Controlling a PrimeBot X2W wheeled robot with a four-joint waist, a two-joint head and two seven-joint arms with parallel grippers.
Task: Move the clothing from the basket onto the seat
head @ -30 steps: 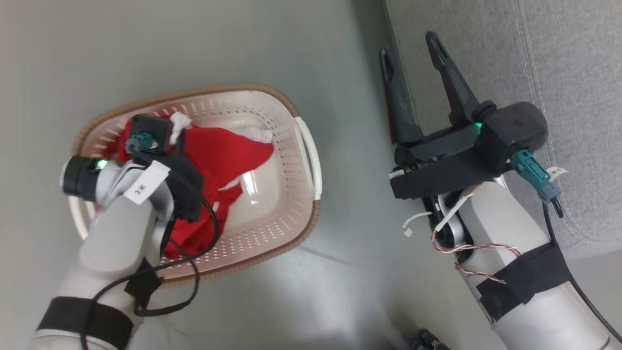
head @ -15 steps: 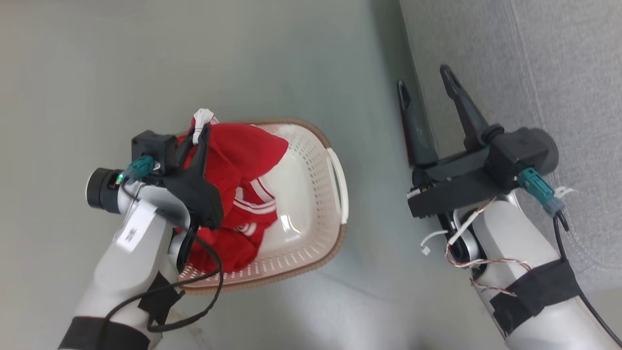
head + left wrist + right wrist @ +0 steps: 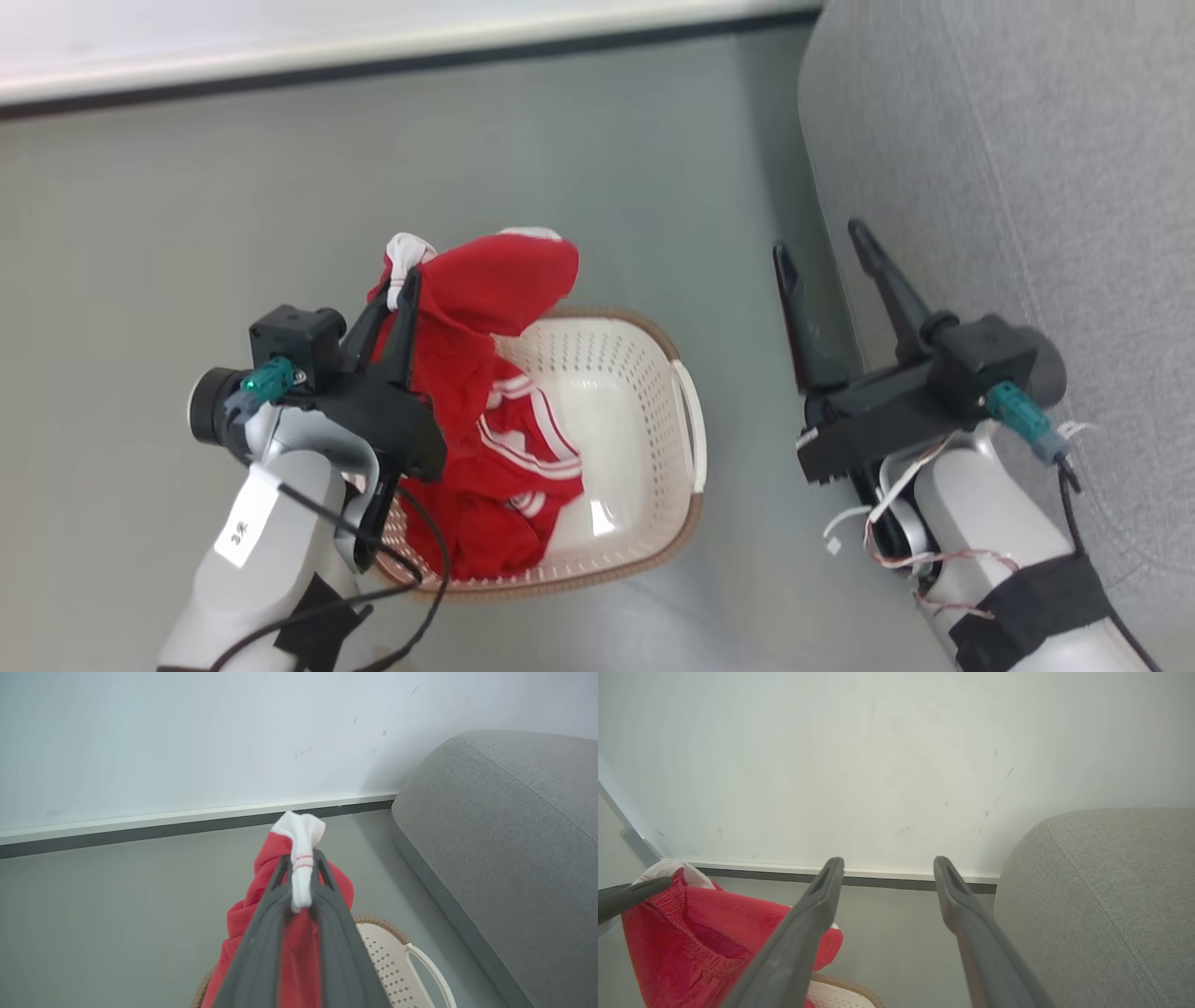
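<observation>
Nearest, at the lower left of the head view, the pale left forearm rises to the left pincer [image 3: 397, 287], which is closed on a white-trimmed edge of the clothing [image 3: 495, 439]. In the left wrist view its two dark fingers [image 3: 264, 933] press together on a white fold. The fold pokes out past the tips, and red fabric drapes below them. The clothing hangs from that grip in a bunch. Its upper part is held above the basket [image 3: 607, 359], and its lower part, with white stripes, lies inside against the basket's left side. How many pieces are in the bunch cannot be told. The right half of the basket is bare, and a white handle faces the seat [image 3: 1008, 187].

At the lower right, the right pincer [image 3: 817, 239] is open with its fingers spread, holding nothing. It hovers over the floor [image 3: 560, 168], just beside the seat's edge.

The basket stands on the grey floor, with a strip of floor between it and the seat. The grey seat runs up the right side of the head view, well apart from the clothing. Farthest off is a white wall [image 3: 373, 28] with a dark line along its foot.
</observation>
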